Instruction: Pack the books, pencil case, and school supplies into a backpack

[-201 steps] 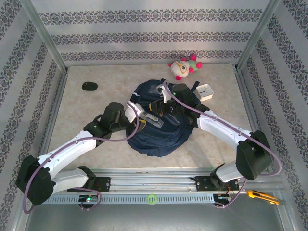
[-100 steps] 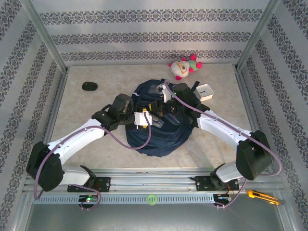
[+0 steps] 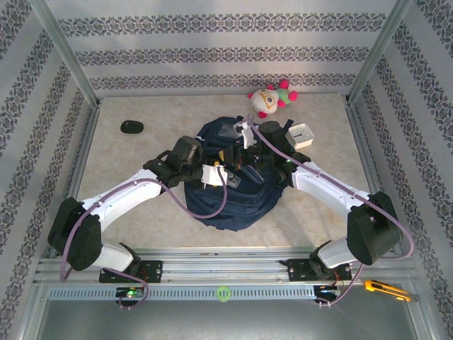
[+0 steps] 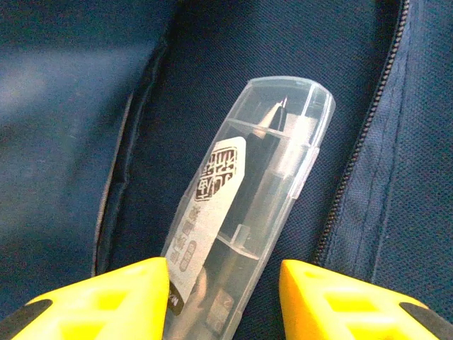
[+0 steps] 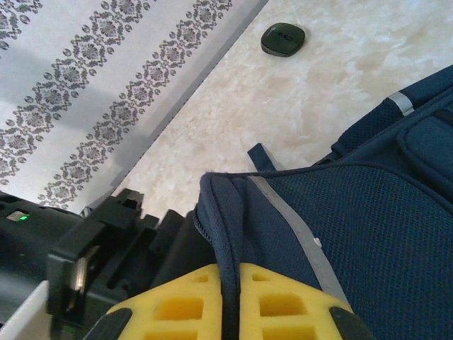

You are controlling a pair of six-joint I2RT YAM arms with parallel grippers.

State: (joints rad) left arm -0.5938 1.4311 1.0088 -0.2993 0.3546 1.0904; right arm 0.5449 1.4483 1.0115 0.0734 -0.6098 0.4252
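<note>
Left wrist view: clear, round-ended plastic pen case point(image 4: 248, 205) with a white printed label and a dark pen inside lies on dark lining within the open mouth of the large navy-blue backpack point(image 3: 244, 207). A zip line runs just beside the case on one side. Left gripper point(image 4: 225, 301) straddles the case's near end, yellow jaws part open. One finger point(image 4: 113, 297) touches the case edge; a strip of dark fabric shows before the other, so no clamp on it. Right gripper point(image 5: 228, 304) is pinched tight on the backpack's raised navy rim. Backpack sits mid-table on the beige marbled tabletop point(image 3: 120, 163). Open white box point(image 3: 302, 133) lies just beside its far right corner. Pink-and-white plush toy point(image 3: 271, 99) lies near the back wall. Black oval object point(image 3: 132, 127) lies well apart at far left.
</note>
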